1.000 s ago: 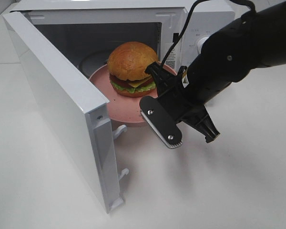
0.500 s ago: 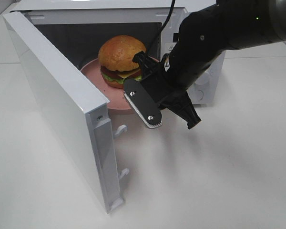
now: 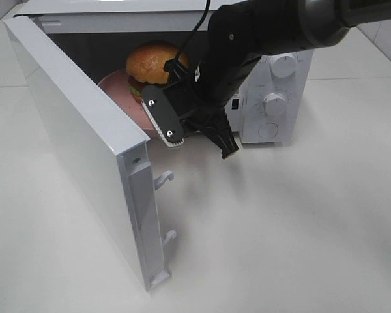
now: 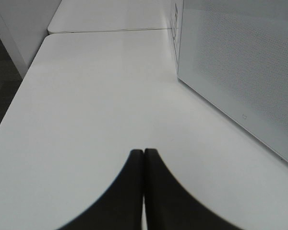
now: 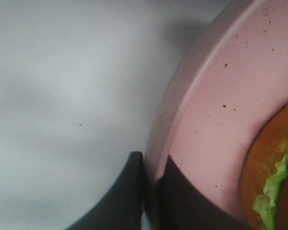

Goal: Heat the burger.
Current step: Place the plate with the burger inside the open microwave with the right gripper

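Exterior high view: round burger with glossy golden-brown bun is seen on a pink speckled plate, set within the cavity of a white microwave at the far side of the white bench; its door is swung open leftward. The plate's rim is pinched by the right fingers. The left fingers are pressed together above the bench.

Behind my right gripper I lose the lower half of the burger and most of the plate.
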Controlling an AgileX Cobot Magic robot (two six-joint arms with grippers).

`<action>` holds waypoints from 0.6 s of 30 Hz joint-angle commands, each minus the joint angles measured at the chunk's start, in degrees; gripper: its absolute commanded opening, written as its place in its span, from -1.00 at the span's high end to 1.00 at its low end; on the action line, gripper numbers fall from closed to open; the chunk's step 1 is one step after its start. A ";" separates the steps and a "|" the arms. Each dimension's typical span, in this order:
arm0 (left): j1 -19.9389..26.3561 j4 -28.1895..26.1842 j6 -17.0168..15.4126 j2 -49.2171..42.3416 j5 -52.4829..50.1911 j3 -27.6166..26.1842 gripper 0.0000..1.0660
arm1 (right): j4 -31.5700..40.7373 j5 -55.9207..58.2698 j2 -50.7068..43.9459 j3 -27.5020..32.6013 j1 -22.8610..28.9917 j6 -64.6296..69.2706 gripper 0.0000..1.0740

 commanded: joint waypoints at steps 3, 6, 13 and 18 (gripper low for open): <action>-0.29 -0.57 -0.06 -1.15 -0.52 0.17 1.00 | 0.06 1.72 3.32 -8.77 -0.23 4.70 1.00; -0.29 -0.57 -0.06 -1.15 -0.52 0.17 1.00 | 0.06 3.21 5.90 -13.06 -0.23 7.39 1.00; -0.29 -0.57 -0.06 -1.15 -0.52 0.17 1.00 | -0.06 5.61 10.54 -19.88 -0.23 12.03 1.00; -0.29 -0.57 -0.06 -1.15 -0.52 0.17 1.00 | 0.17 5.79 11.23 -20.86 -0.06 16.67 1.00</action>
